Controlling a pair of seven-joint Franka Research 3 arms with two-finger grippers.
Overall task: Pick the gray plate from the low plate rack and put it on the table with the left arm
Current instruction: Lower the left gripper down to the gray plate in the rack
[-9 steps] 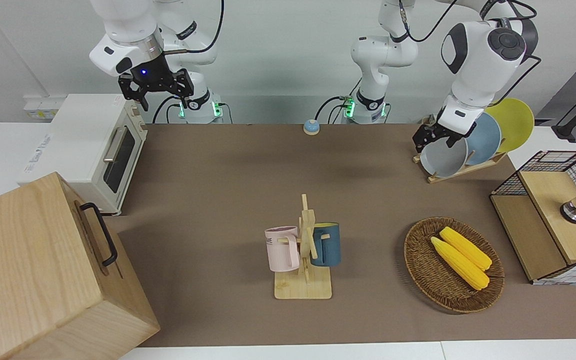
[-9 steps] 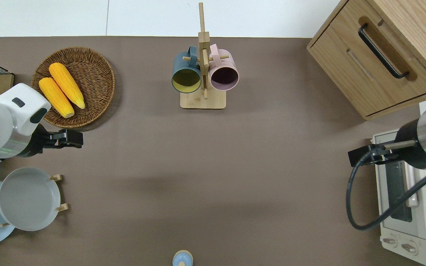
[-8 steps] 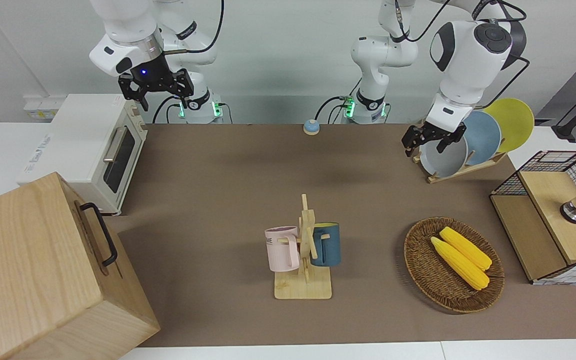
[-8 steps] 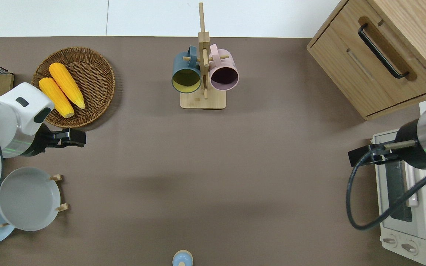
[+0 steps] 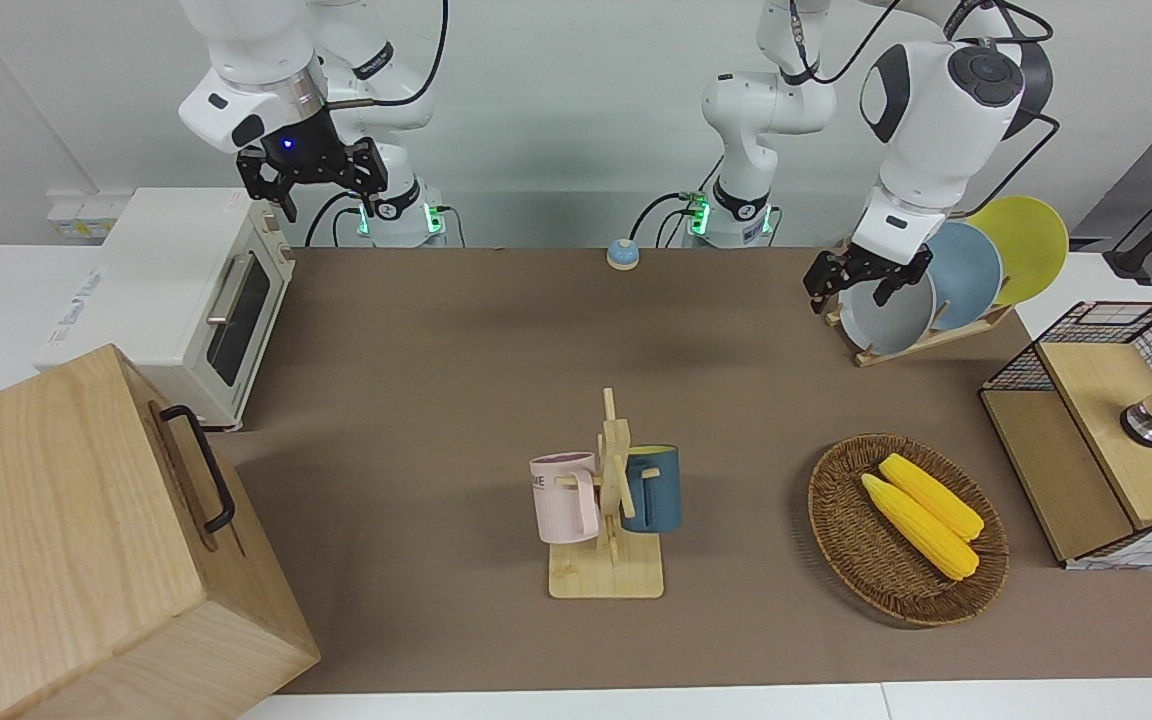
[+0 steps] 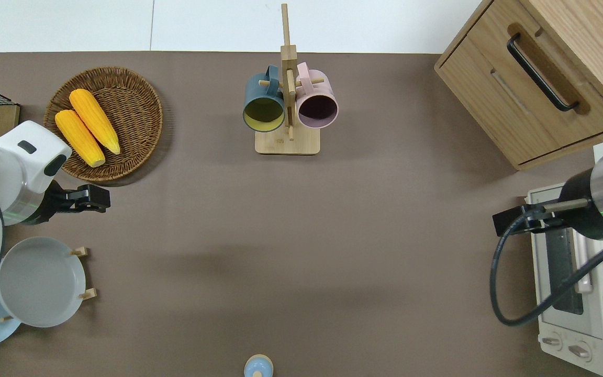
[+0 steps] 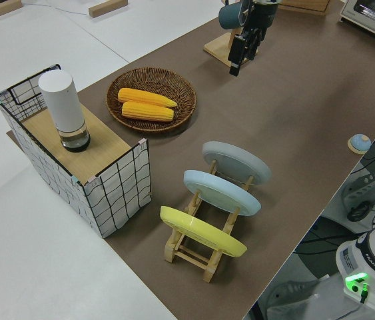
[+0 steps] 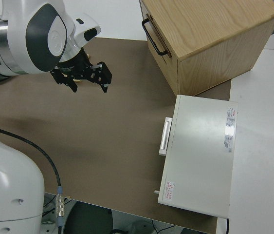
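Observation:
The gray plate (image 5: 886, 316) stands tilted in the slot of the low plate rack (image 5: 928, 340) that is farthest from the robots, at the left arm's end of the table (image 5: 496, 360). It also shows in the overhead view (image 6: 40, 281) and the left side view (image 7: 236, 162). My left gripper (image 5: 851, 290) is open and empty. In the overhead view it (image 6: 91, 198) hangs over bare mat between the corn basket and the rack, apart from the plate. The right arm is parked, its gripper (image 5: 311, 185) open.
A light blue plate (image 5: 968, 272) and a yellow plate (image 5: 1028, 245) stand in the same rack. A corn basket (image 5: 841, 530), a mug tree (image 5: 611, 500), a wire-frame box (image 5: 1106, 430), a toaster oven (image 5: 186, 290), a wooden cabinet (image 5: 86, 540) and a small bell (image 5: 622, 254) are around.
My left gripper has shifted a little away from the plates toward the table's middle, then slightly back toward the left arm's end. The gray plate has not moved.

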